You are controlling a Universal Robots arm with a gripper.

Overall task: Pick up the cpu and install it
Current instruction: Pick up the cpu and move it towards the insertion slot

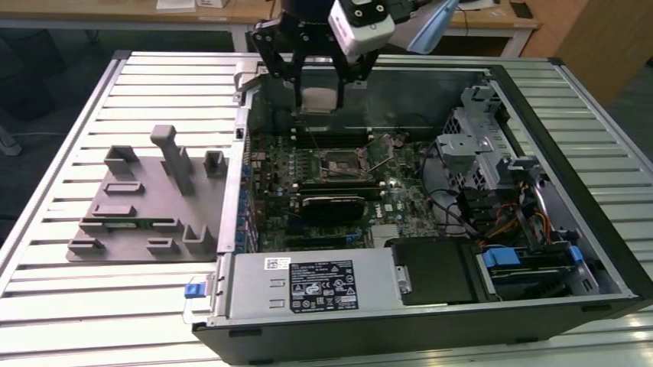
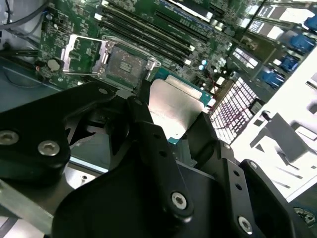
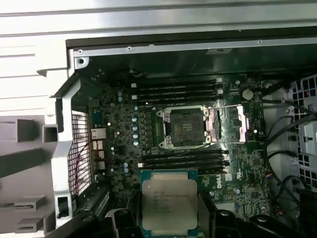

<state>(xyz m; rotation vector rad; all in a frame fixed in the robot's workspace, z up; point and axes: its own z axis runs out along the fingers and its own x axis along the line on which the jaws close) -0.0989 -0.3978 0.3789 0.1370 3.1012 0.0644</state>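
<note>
My gripper [image 1: 320,96] hangs over the back part of the open computer case, shut on the cpu [image 1: 320,100], a flat square chip with a silver metal top. In both wrist views the cpu [image 2: 171,111] [image 3: 168,203] sits clamped between the black fingers [image 2: 148,134], held above the motherboard. The empty cpu socket [image 1: 342,161] [image 2: 121,64] [image 3: 187,126] lies below and a little ahead of the chip, with its metal load plate [image 3: 229,124] flipped open to one side.
Memory slots [image 3: 178,89] flank the socket on both sides. A grey drive cage [image 1: 479,145] and cables fill the case at the exterior view's right, and a power supply [image 1: 306,284] sits at the front. A grey fixture block [image 1: 153,200] lies on the slatted table [image 1: 61,306].
</note>
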